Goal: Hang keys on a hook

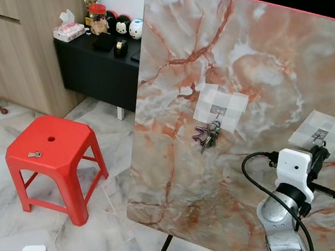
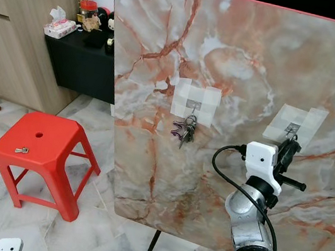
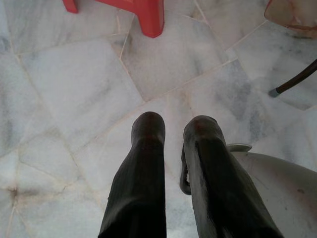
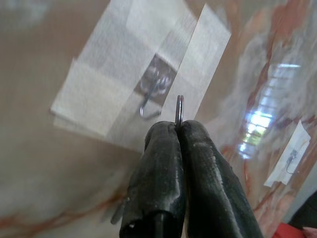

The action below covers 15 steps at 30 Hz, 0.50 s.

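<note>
Nearest you, the left gripper (image 3: 173, 129) hangs over the marble floor (image 3: 74, 89) with its fingers (image 3: 143, 163) a narrow gap apart and holding nothing; a leg of the red stool (image 3: 148, 17) sits just beyond them.

Your right gripper (image 4: 177, 126) is raised against the upright marble-patterned board (image 1: 260, 64), and its fingers (image 4: 158, 168) are pressed together on a thin metal key ring (image 4: 180, 109) that sticks up from between the tips. The ring stands just beside the small metal hook (image 4: 151, 96), not over it. That hook is fixed to the board under crossed strips of white tape (image 4: 124, 84), near the board's right edge. From the head camera you see the white wrist block (image 1: 293, 167) just below this taped hook (image 1: 320, 134).

Toward the middle of the board, a second taped hook (image 1: 219, 111) carries a bunch of keys (image 1: 207, 135) that hangs down against the board face.

To the board's left, the red stool stands on the floor with a small metal item (image 1: 35, 154) lying on its seat near the left edge; you cannot tell what it is.

Farther back, a low black surface (image 1: 94, 63) holds a tissue pack (image 1: 68, 28), a jar (image 1: 96, 14) and small figurines (image 1: 123, 25), beside a wooden cabinet (image 1: 23, 32)
</note>
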Available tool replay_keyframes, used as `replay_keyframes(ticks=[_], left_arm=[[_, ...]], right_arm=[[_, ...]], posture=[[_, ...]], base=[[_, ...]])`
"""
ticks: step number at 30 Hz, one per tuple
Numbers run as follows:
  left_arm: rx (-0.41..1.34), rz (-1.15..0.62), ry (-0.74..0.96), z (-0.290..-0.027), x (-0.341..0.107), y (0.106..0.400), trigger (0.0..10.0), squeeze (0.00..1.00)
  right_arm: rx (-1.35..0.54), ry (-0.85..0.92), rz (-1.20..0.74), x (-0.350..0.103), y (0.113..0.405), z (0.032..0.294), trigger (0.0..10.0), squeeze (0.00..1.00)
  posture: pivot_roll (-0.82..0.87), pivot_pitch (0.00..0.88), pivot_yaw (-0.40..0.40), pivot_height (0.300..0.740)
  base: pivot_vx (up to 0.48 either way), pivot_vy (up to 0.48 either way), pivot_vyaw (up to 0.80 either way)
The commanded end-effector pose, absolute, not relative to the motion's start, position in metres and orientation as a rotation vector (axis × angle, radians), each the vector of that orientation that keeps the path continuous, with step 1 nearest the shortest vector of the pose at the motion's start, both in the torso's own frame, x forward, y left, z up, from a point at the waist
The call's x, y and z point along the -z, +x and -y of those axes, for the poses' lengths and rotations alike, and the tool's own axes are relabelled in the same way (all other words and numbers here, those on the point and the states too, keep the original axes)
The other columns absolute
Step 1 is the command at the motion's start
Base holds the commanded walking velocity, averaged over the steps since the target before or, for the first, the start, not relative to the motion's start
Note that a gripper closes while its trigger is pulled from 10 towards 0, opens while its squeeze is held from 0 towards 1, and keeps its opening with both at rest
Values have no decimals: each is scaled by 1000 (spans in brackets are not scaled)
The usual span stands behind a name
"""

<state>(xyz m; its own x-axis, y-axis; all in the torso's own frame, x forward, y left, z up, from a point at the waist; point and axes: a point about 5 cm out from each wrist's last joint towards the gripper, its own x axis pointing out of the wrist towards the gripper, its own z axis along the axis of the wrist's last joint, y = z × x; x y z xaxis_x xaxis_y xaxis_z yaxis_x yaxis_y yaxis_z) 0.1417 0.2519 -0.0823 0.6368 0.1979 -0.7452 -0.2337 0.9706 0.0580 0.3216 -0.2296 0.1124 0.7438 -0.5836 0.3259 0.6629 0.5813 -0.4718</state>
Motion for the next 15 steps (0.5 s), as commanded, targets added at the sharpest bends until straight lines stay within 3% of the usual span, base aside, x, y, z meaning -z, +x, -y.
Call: replay_keyframes(ticks=[1, 15], left_arm=[[-249, -874, -51, -254, 85, 135, 10000, 0], [-247, -868, -53, -252, 85, 137, 10000, 0]], right_arm=[[729, -633, 151, -118, 325, 232, 10000, 0], [698, -646, 121, -116, 328, 229, 10000, 0]], posture=[[170, 0, -52, 740], [172, 0, -54, 740]], base=[[0, 0, 0], [0, 0, 0]])
